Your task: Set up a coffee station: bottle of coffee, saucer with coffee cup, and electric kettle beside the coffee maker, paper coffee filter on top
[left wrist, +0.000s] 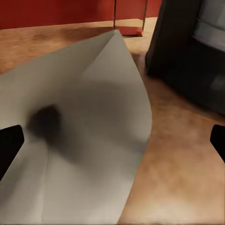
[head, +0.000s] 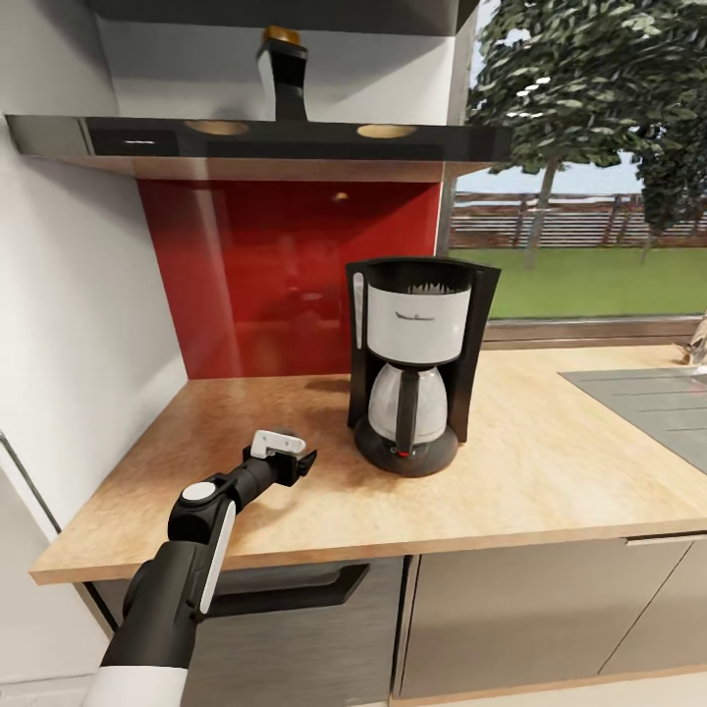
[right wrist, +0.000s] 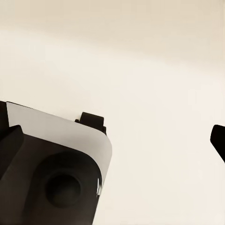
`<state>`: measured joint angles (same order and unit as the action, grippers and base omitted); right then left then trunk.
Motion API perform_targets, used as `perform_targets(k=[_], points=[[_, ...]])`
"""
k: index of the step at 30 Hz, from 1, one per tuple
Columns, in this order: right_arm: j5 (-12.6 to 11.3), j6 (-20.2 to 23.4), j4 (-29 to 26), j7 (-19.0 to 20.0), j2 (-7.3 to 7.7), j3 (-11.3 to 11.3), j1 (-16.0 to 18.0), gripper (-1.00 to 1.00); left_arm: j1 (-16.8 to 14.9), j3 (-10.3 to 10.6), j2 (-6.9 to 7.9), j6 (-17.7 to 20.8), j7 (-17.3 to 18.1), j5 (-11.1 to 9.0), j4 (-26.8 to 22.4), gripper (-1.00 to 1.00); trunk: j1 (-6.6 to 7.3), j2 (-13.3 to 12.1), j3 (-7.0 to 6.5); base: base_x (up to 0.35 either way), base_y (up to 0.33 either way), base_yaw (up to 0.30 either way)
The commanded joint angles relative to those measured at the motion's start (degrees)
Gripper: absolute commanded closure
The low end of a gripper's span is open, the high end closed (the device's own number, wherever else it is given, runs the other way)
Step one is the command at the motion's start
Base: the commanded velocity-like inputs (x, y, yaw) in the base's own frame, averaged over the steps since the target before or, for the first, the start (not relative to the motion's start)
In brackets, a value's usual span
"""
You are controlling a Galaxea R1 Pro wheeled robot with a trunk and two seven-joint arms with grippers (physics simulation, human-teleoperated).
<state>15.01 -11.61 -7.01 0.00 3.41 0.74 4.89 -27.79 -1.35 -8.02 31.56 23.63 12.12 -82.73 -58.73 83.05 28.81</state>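
Your left gripper (head: 299, 460) hovers low over the worktop (head: 550, 471) with its jaws apart, so nothing is clamped; in the left wrist view the paper coffee filter (left wrist: 79, 140) lies between the fingertips, spread flat on the wood, placed for a pick. Just beyond it stands the coffee maker (head: 417, 363), whose top the filter has to reach. The right gripper (right wrist: 112, 140) faces a pale blank surface, jaws open and idle
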Motion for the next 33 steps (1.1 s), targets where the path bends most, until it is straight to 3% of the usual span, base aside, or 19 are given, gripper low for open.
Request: perform_targets(k=[1,11,23,33], points=[[0.2,-0.2,0.0,0.0,0.02,0.1,0.0,-1.00,-0.1,-0.1,-0.07,0.1,0.6,0.6,-0.1,-1.00,0.00,0.0,0.06,0.000,-0.002,0.041],[0.2,-0.2,0.0,0.0,0.02,0.1,0.0,-1.00,0.0,-0.1,-0.07,0.1,0.5,0.6,-0.1,-1.00,0.00,0.0,0.06,0.017,-0.086,0.014],[0.2,-0.1,0.1,0.0,0.02,0.1,0.0,-1.00,-0.1,-0.1,-0.07,0.1,0.5,0.6,-0.1,-1.00,0.00,0.0,0.06,0.002,-0.009,0.139],[0.2,-0.1,0.0,0.0,0.02,0.1,0.0,-1.00,-0.1,2.8,-0.07,0.1,0.5,0.8,-0.1,-1.00,0.00,0.0,0.06,0.000,0.000,0.010]])
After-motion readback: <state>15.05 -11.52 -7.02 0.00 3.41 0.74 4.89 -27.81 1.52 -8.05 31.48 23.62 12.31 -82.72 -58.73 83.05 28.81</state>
